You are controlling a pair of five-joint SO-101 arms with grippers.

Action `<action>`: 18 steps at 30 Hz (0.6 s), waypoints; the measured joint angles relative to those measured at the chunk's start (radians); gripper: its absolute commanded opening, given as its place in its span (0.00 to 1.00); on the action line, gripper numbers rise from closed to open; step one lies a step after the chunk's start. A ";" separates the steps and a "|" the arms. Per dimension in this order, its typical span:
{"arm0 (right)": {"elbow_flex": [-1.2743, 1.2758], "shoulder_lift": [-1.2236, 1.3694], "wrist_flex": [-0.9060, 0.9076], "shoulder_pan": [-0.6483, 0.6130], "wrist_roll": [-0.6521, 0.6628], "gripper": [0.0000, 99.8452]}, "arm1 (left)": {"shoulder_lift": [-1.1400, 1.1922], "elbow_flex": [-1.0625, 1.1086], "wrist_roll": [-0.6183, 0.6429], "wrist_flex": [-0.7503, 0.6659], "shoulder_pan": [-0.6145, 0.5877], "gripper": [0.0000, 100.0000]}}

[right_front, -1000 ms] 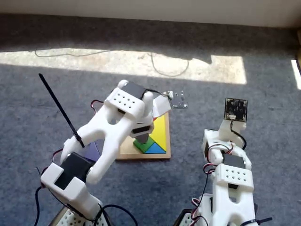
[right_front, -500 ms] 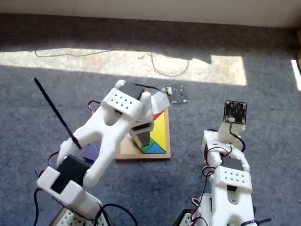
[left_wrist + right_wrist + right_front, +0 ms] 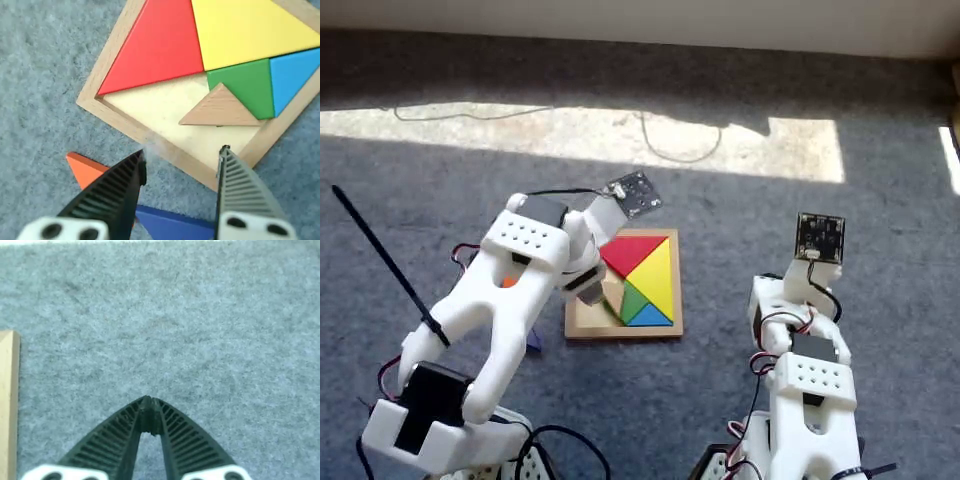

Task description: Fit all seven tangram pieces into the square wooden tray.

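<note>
Holding five pieces, the tray (image 3: 115, 122) lacks the orange piece (image 3: 87, 170) and navy piece (image 3: 170, 225) beside its edge; left gripper (image 3: 182, 150) gapes empty.

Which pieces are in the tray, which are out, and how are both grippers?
wooden tray: partly filled.
red triangle: in tray.
yellow triangle: in tray.
green piece: in tray.
light blue triangle: in tray.
wood-coloured triangle: in tray, against green piece.
orange piece: out, on carpet.
dark blue piece: out, on carpet.
left gripper: open, empty.
right gripper: shut, empty.
</note>
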 measured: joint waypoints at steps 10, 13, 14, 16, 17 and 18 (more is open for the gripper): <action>0.000 0.000 0.000 0.000 0.000 0.01 | 0.034 0.100 0.097 -0.252 -0.005 0.23; 0.000 0.000 0.000 0.000 0.000 0.01 | 0.058 0.101 0.137 -0.285 0.000 0.23; 0.000 0.000 0.000 0.000 0.000 0.01 | 0.058 0.100 0.146 -0.285 0.003 0.23; 0.000 0.000 0.000 0.000 0.000 0.01 | 0.058 0.086 0.155 -0.278 -0.002 0.23; 0.000 0.000 0.000 0.000 0.000 0.01 | 0.058 0.074 0.155 -0.262 -0.003 0.23; 0.000 0.000 0.000 0.000 0.000 0.01 | 0.058 0.057 0.155 -0.242 -0.003 0.23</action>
